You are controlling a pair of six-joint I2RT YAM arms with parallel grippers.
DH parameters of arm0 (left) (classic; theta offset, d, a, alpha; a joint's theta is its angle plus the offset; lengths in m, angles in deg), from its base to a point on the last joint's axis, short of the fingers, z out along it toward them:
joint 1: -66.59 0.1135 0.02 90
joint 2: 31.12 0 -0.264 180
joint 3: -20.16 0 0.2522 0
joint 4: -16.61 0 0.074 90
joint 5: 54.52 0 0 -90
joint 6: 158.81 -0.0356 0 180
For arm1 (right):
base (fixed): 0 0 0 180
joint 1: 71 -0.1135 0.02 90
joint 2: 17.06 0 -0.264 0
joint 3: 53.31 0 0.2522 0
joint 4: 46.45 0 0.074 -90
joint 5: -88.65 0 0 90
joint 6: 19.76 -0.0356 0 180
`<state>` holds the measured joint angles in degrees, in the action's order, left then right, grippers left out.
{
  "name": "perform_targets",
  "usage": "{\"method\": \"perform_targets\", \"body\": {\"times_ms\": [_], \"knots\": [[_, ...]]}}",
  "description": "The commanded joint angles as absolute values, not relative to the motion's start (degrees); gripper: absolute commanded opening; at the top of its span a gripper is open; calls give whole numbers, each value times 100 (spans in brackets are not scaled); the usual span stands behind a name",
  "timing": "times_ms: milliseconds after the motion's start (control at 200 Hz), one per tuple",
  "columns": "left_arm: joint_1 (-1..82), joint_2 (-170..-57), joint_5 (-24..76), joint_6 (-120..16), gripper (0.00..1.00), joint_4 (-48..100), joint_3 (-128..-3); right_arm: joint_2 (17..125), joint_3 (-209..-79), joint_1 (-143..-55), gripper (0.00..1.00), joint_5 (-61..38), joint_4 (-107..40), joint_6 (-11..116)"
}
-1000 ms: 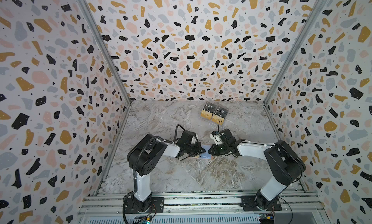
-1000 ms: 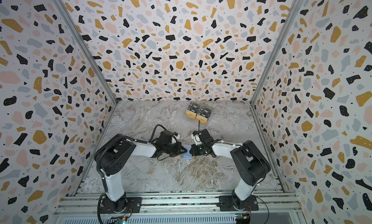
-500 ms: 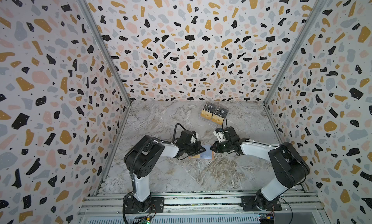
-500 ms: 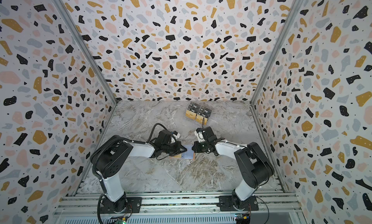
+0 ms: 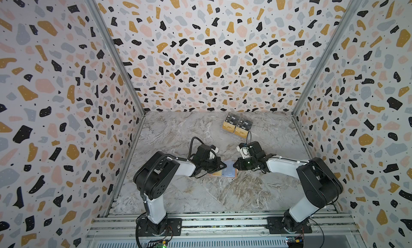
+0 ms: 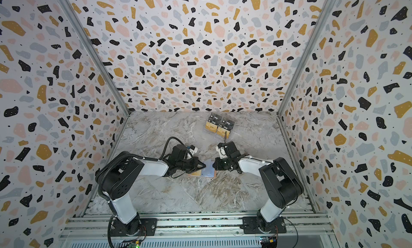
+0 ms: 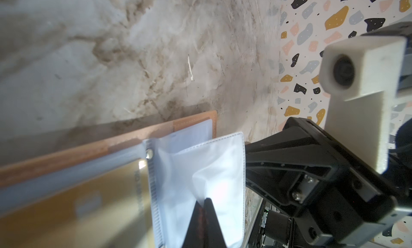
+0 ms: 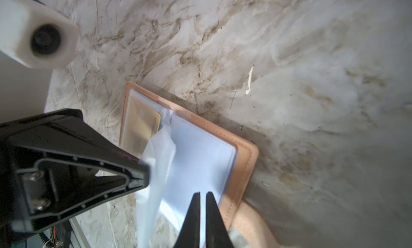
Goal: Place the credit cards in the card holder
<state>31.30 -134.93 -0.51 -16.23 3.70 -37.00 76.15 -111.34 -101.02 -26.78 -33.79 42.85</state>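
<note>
While working the card holder [image 5: 229,172] from both sides, meet nose to nose over it, just below frame centre in both top views. Lies open and flat on the surface [image 5: 200,197], tan cover down, pale blue sleeves up. Already carries one gold card [image 5: 216,173] in its left half, visible through the plastic.

Left gripper [image 5: 225,166]: jaws fully closed on a clear sleeve leaf [image 7: 200,159], pinching mid-sheet and lifting it off the stack, plastic rucked at the pinch. Probably peels one pocket clear of the rest to expose a mouth otherwise stuck flat.

Right gripper [image 5: 233,165]: jaws almost closed, thin slit only, nothing visibly clamped. Hovers over the empty right-hand page [image 8: 200,151], just beside the free edge of the lifted leaf; cannot tell whether touching either. Likely parked there to pin that page or take over the leaf. Carries no card, so no insertion possible yet.

Remaining credit cards [image 5: 237,125]: upper centre-right of both top views, near the back wall [image 5: 211,57], well apart from the holder. Black "Vip" above gold, two overlapping columns; whether racked in something clear, cannot confirm. Presumably staged out of the working zone but within the right arm's reach.

Next, by judgement: let the leaf go from the left jaws, keep right gripper at the holder and move it in over it. Risk: losing the slippery leaf from the pinch, or dragging the unanchored holder across the surface.
</note>
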Motion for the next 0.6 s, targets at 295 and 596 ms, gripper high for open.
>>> {"method": "perform_targets", "body": {"times_ms": [295, 596], "knots": [[3170, -13420, -293, -1695, 6, 55, -3601, 7795, -11465, -10473, 10, -2866, -3423, 4221], [3222, -12867, 244, -2227, 30, 1037, -3681, 7812, -11466, -10529, 10, -3027, -3555, 4167]]}}
